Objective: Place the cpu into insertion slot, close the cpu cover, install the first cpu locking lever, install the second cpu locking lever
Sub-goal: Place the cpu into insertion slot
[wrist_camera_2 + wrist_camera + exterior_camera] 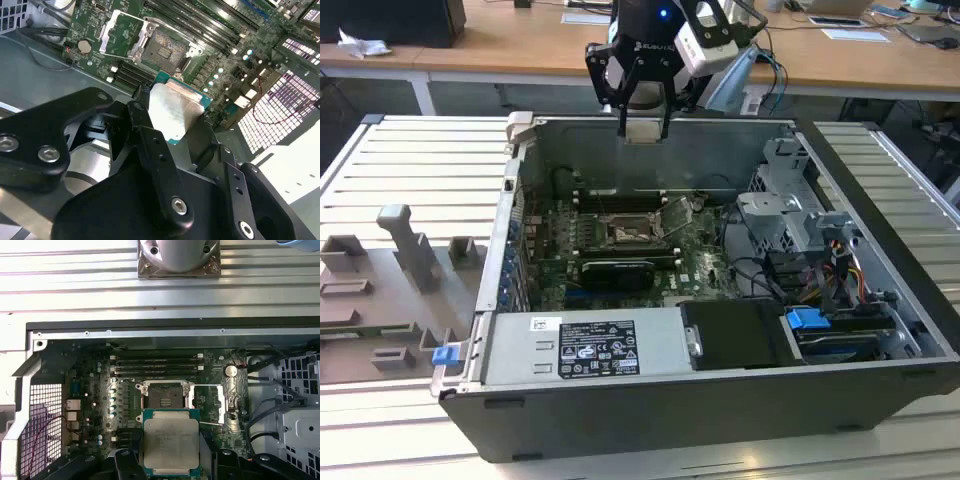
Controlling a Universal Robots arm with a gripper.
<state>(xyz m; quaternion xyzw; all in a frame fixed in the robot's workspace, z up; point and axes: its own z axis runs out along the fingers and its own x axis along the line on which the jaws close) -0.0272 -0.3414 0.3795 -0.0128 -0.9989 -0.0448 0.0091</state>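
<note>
My gripper (pixel 643 122) hangs above the back wall of the open computer case, shut on the cpu (pixel 642 130). In both wrist views the cpu (pixel 170 442) (pixel 175 112) shows its pale silver face with a green edge, clamped between black fingers (pixel 142 107). The insertion slot (pixel 632 235) (pixel 166 395) (pixel 165 47) lies bare on the green board, below and apart from the chip. Beside it the cpu cover (pixel 678 212) (pixel 220 402) (pixel 122 32) stands swung open on its hinge.
Long black memory slots (pixel 155 365) run beside the socket. A black vented card (pixel 617 270) lies in front of it, then a grey power supply (pixel 585 345). A metal drive cage (pixel 790 210) with cables fills the exterior view's right. Grey fixtures (pixel 410 250) stand outside the case.
</note>
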